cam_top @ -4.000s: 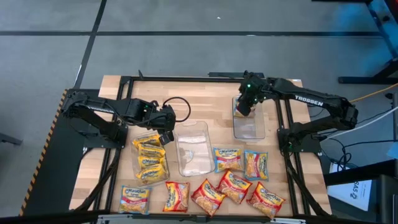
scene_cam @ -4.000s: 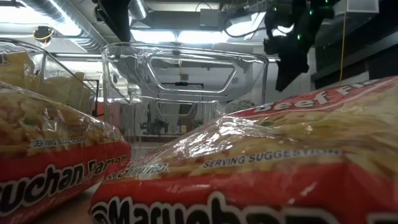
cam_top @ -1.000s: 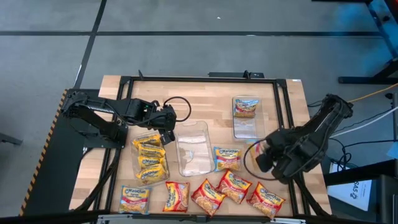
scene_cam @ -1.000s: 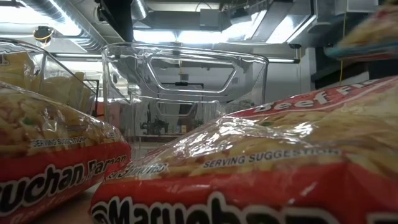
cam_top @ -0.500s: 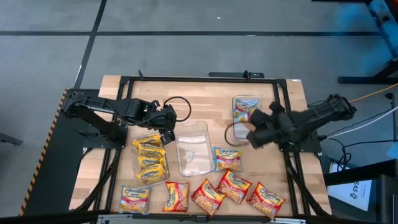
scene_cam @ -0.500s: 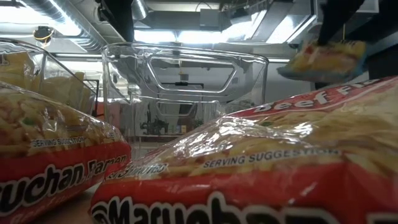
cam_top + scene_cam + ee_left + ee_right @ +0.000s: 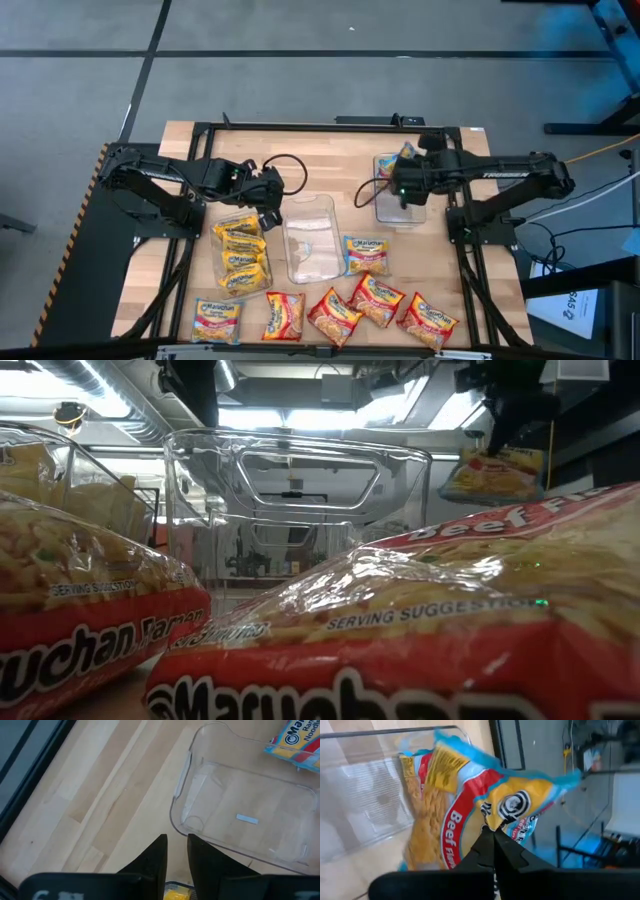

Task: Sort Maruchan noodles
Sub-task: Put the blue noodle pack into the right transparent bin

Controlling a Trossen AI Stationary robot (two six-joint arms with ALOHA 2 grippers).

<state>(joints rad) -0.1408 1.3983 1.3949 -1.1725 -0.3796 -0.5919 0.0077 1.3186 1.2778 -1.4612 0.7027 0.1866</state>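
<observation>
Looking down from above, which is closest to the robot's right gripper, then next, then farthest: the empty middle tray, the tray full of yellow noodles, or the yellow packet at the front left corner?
From the right gripper:
1. Empty middle tray, centre.
2. Tray of yellow noodles, left side.
3. Yellow packet, front left corner.

Overhead room lighting is illuminating the wooden table [image 7: 330, 160] evenly, and shadows are staying soft. In the low view, ceiling fixtures [image 7: 300, 415] are glaring — highlights are streaking the clear tray [image 7: 297, 510], and the nearest noodle packets [image 7: 400, 640] are filling the foreground, slightly soft. The right wrist view is showing blur on its blue-edged packet [image 7: 470, 805].
</observation>
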